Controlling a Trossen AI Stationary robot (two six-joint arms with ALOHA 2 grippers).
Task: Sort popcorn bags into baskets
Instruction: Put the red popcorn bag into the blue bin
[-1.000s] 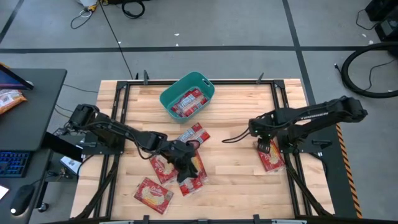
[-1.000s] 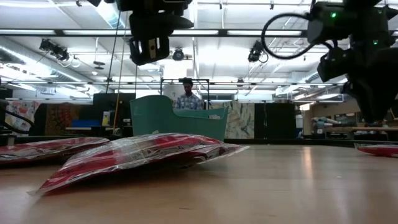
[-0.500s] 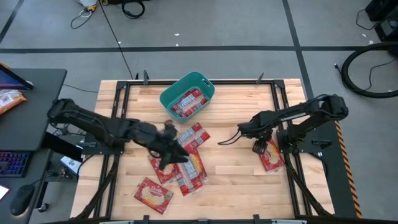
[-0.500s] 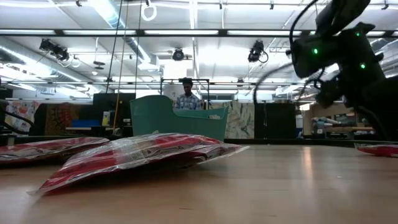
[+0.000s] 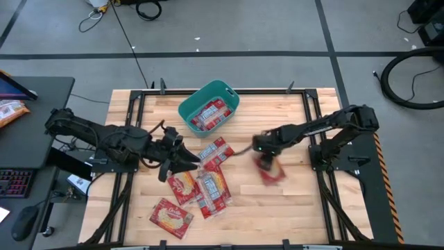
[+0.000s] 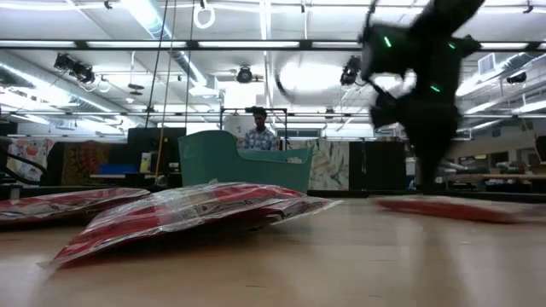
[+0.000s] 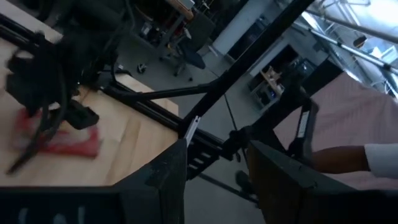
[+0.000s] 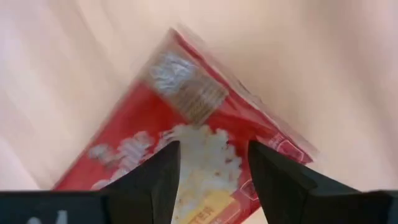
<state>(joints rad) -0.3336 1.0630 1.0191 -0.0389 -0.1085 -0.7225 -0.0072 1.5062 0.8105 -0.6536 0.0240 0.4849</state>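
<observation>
Several red popcorn bags (image 5: 205, 184) lie in a loose heap on the table's near left; the low view shows them flat on the wood (image 6: 188, 213). The teal basket (image 5: 208, 104) stands at the far middle with bags inside. My left gripper (image 5: 182, 158) is open and empty above the heap's far edge, pointing toward the table's right. My right gripper (image 5: 263, 156) points down at mid-table with its fingers apart over one blurred red bag (image 5: 269, 172), which lies on the table (image 6: 444, 207). My right gripper stands over the bag's printed face (image 8: 205, 149) from above, fingers apart on either side of its middle. The fingertips are in the wrist view, but I cannot tell whether they touch the bag. The bag lies flat on the wood.
One more bag (image 5: 170, 215) lies near the front left edge. An orange-and-white packet (image 5: 10, 111) sits on the side desk at far left. A person (image 6: 256, 132) stands in the room behind the basket. Bare wood lies at the near right (image 5: 277, 208).
My left gripper has risen off the heap and drawn back toward the table's left and far edge. My right gripper has swung toward the table's left, and the red bag from the right edge has slid along with it to mid-table.
</observation>
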